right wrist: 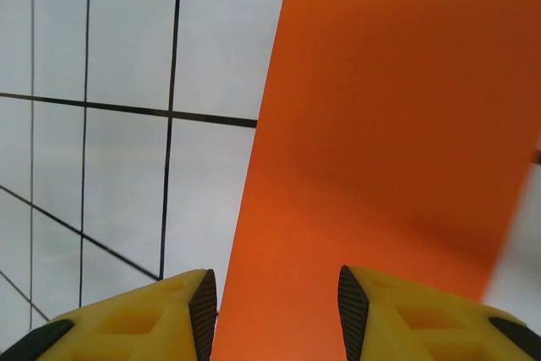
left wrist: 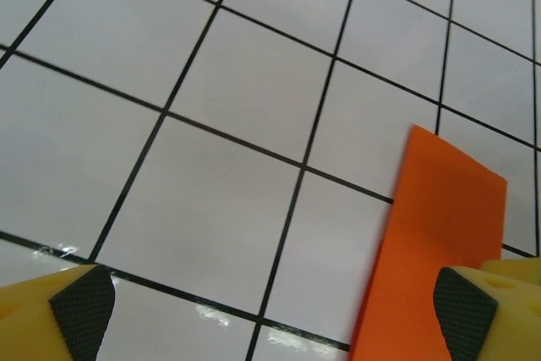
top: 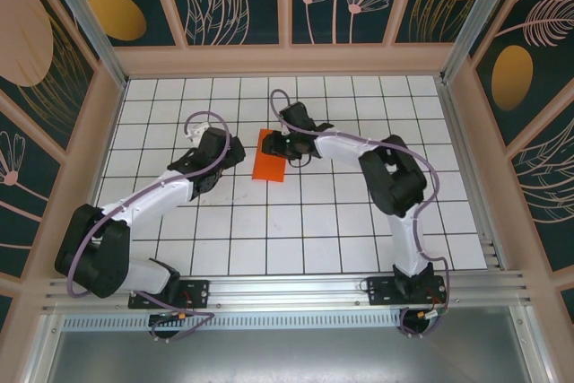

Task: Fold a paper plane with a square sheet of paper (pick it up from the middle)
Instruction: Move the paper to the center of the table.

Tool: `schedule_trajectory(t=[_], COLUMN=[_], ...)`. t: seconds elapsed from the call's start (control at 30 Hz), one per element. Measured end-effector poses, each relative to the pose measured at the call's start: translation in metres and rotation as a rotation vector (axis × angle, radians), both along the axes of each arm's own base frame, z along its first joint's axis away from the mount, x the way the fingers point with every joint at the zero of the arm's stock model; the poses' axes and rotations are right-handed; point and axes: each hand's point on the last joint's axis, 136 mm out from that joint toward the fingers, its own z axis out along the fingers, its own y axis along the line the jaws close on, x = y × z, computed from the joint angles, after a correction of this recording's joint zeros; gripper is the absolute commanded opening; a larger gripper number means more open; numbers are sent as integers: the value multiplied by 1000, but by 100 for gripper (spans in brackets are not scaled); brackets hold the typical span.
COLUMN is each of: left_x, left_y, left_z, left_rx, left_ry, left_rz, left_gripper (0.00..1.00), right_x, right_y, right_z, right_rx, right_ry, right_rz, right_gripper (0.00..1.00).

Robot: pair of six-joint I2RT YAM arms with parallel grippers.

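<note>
**Q:** What stood at the left?
**A:** The left gripper, fingers spread wide with nothing between them, hung over the white tiled table.
**Q:** And at the centre?
**A:** The orange paper, a narrow rectangle, was on the tiles between both grippers, its edge just beside the left gripper's finger.
**Q:** And at the right?
**A:** The right gripper, jaws partly apart and not clamped, was over the paper's end.
</note>
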Motion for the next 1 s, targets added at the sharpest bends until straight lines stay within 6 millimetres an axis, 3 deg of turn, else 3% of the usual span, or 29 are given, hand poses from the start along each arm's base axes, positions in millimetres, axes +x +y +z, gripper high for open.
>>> schedule_trajectory(t=[0.3,0.57,0.7,0.83,1.0], left_x=[-1,-1,-1,0,-1], left_y=[9,6,2,-12,-46], left_z=[-8,-7,-8,-7,-9], left_rx=[-44,-67,-87,-150,-298], left_ry=[13,11,17,14,15], left_rz=[46,49,36,-17,-140], left_gripper=[98,98,97,88,73], right_x=[1,-13,-46,-81,-88], right_y=[36,33,5,-32,-68], right_z=[-26,-32,-33,-32,-7], right_rx=[-41,-102,-153,-144,-70], right_ry=[20,-49,-67,1,55], right_rz=[97,256,375,423,300], right_gripper=[46,45,45,49,59])
